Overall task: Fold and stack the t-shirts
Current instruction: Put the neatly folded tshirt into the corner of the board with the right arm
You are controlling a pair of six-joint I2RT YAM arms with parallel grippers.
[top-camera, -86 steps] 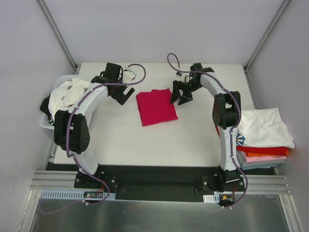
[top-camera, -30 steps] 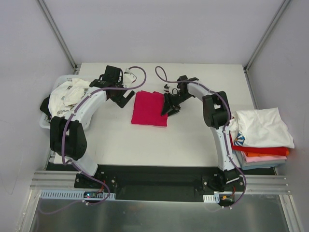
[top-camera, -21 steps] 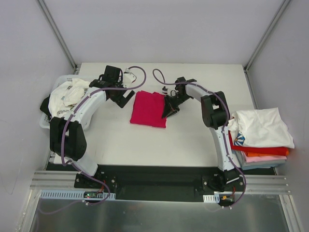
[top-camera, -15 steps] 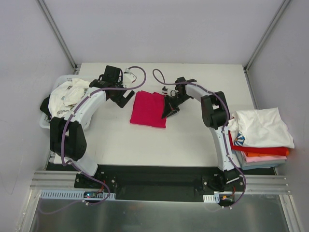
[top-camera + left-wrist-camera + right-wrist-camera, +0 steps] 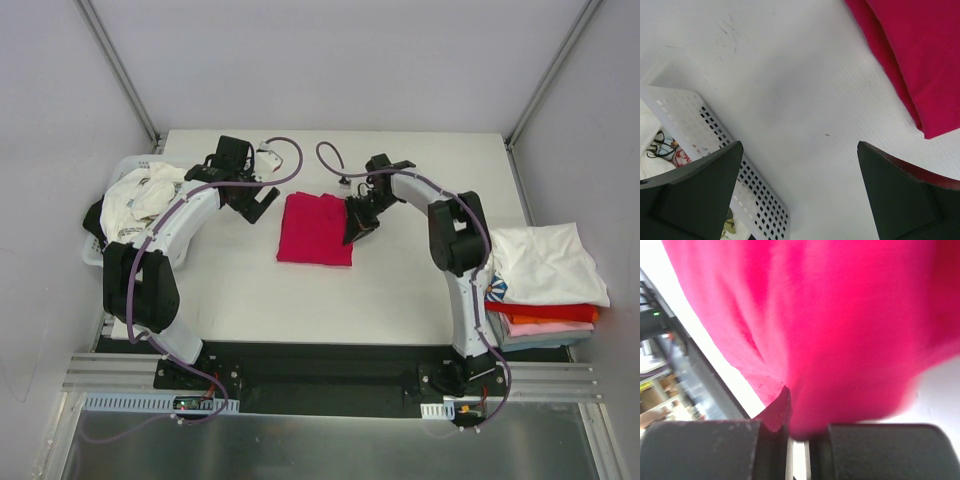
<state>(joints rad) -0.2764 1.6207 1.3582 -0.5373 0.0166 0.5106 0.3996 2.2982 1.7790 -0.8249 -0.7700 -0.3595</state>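
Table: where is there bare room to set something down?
Bare: the near strip of table in front of the crimson shirt, and the far strip behind it. Crowded: the middle, left gripper beside that shirt, right gripper pinching it; basket left, folded stack right.

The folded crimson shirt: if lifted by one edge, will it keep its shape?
Probably floppy: the crimson shirt bunches into soft folds where the right hand pinches its edge. Held by one edge only, its layers would likely sag open.

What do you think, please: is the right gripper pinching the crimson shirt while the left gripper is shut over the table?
Not quite: the left gripper is open, as the left wrist view shows; the right gripper does pinch the crimson shirt.
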